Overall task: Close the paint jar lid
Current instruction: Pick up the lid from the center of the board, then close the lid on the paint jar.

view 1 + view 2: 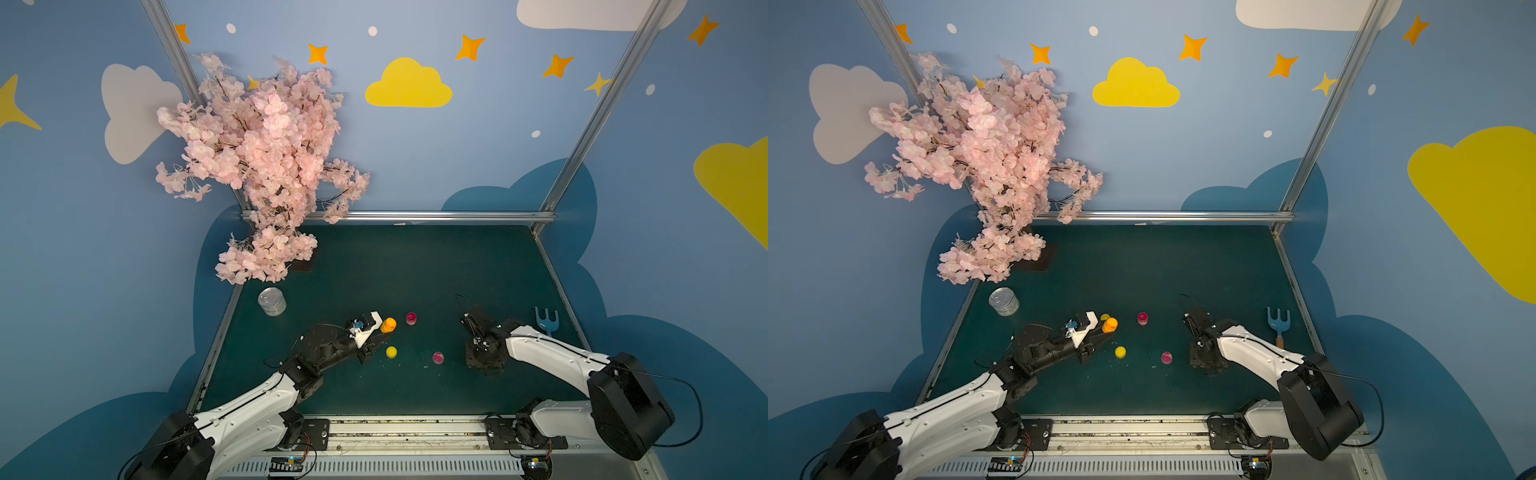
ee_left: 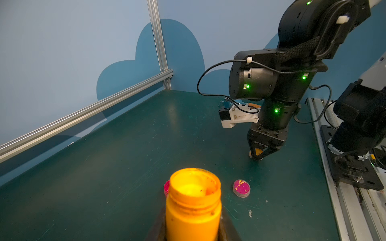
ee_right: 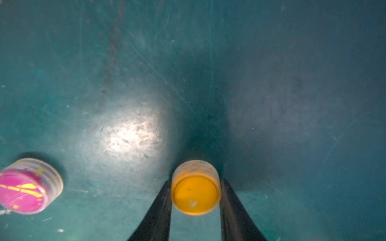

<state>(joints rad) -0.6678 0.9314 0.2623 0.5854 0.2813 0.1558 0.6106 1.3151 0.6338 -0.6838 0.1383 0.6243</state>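
Right wrist view puts my right gripper (image 3: 196,184) straight down on the tabletop (image 3: 292,83). Its 2 black fingers (image 3: 159,215) lie against opposite sides of the orange lid (image 3: 196,191). I read that as a narrow grip on the lid, which rests flat on the tabletop. I cannot tell whether its open side faces up or down (the frame is soft, and the orange disc could be either face). That would decide whether it needs flipping before it goes on.

Outward from there, the magenta lid (image 3: 27,187) lies near, on the side toward my other arm. Beyond it my left gripper (image 2: 193,233) is clamped tight round the body of the orange paint jar (image 2: 193,206), which stands upright with its mouth open and its threads bare. So the jar lies well apart from the orange lid, across the tabletop toward my left, with its axis vertical. By my judgement the lid must travel sideways past the magenta lid and come down square on the mouth. Only my right gripper is placed for that.

In both top views my own right wrist hides the orange lid and the fingertips. A magenta jar (image 1: 411,318) stands just beyond the orange one, half hidden in the left wrist view. A yellow piece (image 1: 391,352) sits near it, jar or lid I cannot say.
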